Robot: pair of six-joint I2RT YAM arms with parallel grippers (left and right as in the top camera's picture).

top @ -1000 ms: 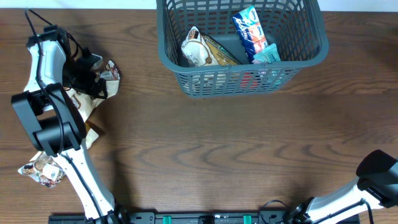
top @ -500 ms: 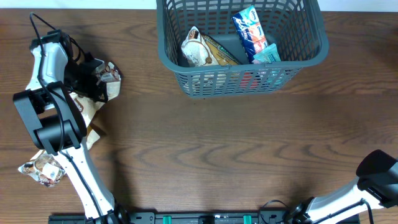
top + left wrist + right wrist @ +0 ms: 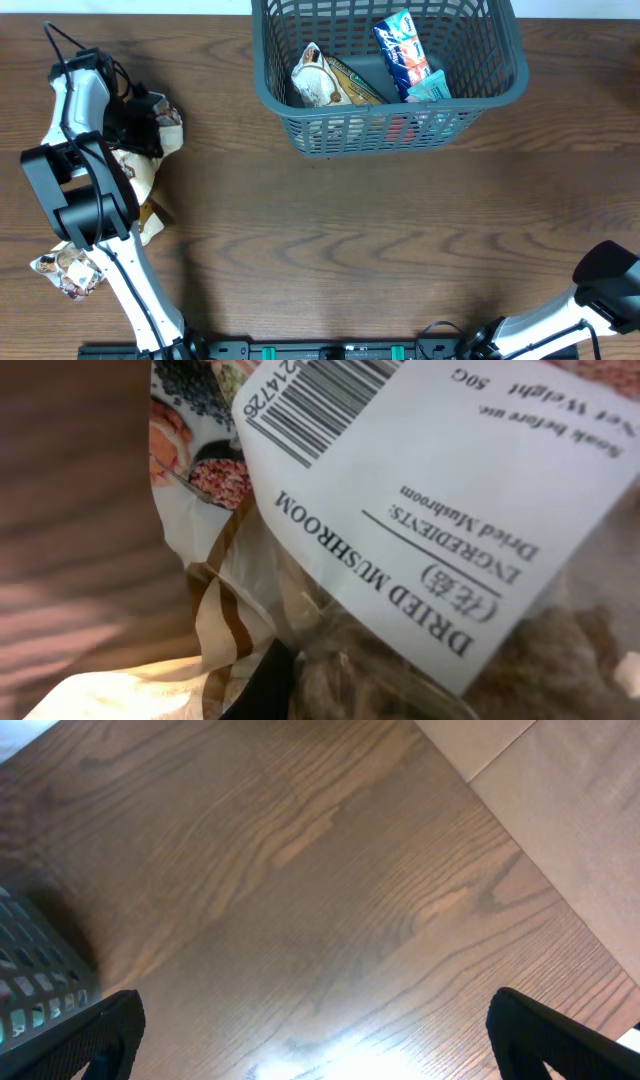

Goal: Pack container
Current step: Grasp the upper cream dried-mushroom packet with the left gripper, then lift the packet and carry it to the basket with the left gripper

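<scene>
Overhead, several snack packets (image 3: 405, 55) are seen packed in the large dark grey slotted plastic basket (image 3: 300, 130) at twelve o'clock, others (image 3: 65, 272) are left on the brown wooden surface (image 3: 350, 250) at nine o'clock, the left pincer (image 3: 138, 125) is closed on a clear dried-mushroom packet (image 3: 168, 128), gripping it, and the right pincer (image 3: 315, 1040) is spread wide, empty.

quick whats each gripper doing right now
left gripper: right at the dried mushroom packet, gripping it
right gripper: open, holding nothing

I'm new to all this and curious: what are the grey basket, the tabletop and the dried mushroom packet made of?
The basket looks like moulded matte grey plastic, given its uniform lattice walls. The table shows brown wood grain with a sheen, possibly veneer or laminate. The dried mushroom packet seems glossy printed plastic film, with a white paper-like label.
</scene>
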